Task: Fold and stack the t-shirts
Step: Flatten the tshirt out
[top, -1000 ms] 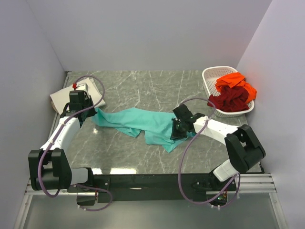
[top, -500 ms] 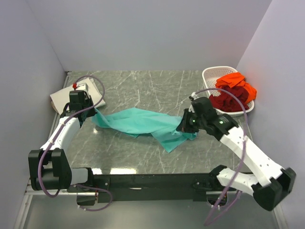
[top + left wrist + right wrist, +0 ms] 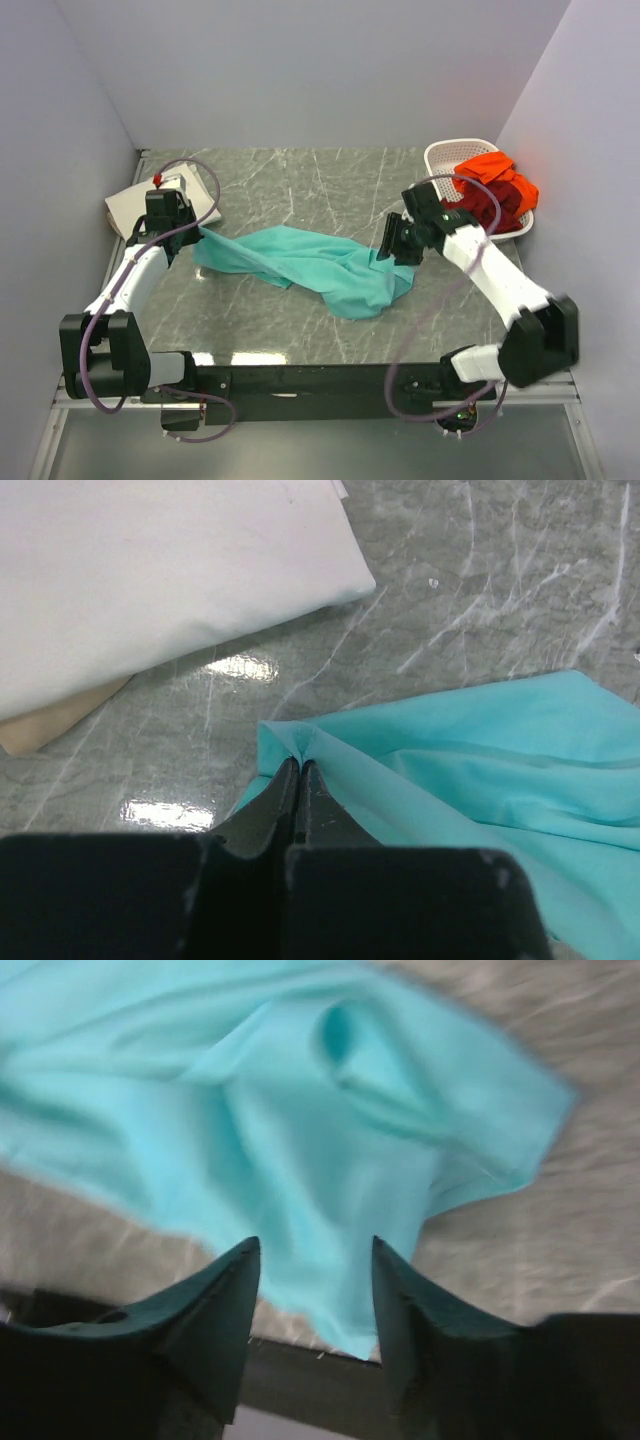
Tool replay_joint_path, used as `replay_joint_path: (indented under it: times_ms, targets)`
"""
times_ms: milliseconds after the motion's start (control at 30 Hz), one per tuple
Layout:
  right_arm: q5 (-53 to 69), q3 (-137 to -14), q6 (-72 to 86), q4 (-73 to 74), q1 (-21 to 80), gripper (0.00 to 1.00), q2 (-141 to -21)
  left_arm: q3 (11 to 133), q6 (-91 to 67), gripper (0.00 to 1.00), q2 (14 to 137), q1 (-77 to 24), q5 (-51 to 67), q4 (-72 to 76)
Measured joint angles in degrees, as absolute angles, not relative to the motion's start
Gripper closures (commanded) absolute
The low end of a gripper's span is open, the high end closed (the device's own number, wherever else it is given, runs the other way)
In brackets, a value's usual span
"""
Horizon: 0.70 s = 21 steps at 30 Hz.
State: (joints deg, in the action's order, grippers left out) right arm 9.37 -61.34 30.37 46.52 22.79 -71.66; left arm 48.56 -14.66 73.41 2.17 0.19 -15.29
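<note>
Grey-green marbled desk (image 3: 300, 185) fills a pale-walled booth, with both arm bases bolted to a black rail (image 3: 300, 380) along its near edge. Beyond a bare strip of stone lies the teal t-shirt (image 3: 310, 265), unfolded and crumpled in a loose band across the middle of the desk, bunched and wider at its right end and tapering to the left

At that left tip the left tool (image 3: 298, 770) is clamped tight on a pinched corner of the teal cloth, its two dark fingers pressed together with the fabric puckering out from between them. At the right end the right tool (image 3: 310, 1250) hovers over the bunched cloth with its jaws standing apart and nothing between them; the wrist view there is blurred, and the shirt shows as soft folds beneath the fingers (image 3: 215, 1300)

Farther back on the left, a folded cream t-shirt (image 3: 150, 570) lies flat near the desk's far left edge, just beside the pinched corner but apart from it, with a tan layer peeking from under it. From above, the left wrist hides part of it

At the far right a white lattice basket (image 3: 440, 165) holds an orange t-shirt (image 3: 490, 170) heaped over a dark red t-shirt (image 3: 485, 212); the right arm crosses in front of its near rim
</note>
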Motion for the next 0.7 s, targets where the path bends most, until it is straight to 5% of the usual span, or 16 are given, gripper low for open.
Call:
replay_joint_path:
  times_ms: [167, 433, 700]
  targets:
    - [5.85, -64.14, 28.73, 43.94, 19.88, 0.39, -80.62, 48.56, -14.70, 0.99, 74.28, 2.17, 1.74, -15.25]
    - [8.86, -48.25, 29.26, 38.22, 24.08, 0.49, -63.51, 48.56, -14.68, 1.00, 76.47, 2.17, 3.20, -15.33]
    - [12.21, -34.68, 33.32, 38.79, 27.55, 0.38, -57.19, 48.58, -14.70, 1.00, 78.17, 2.17, 3.44, -15.35]
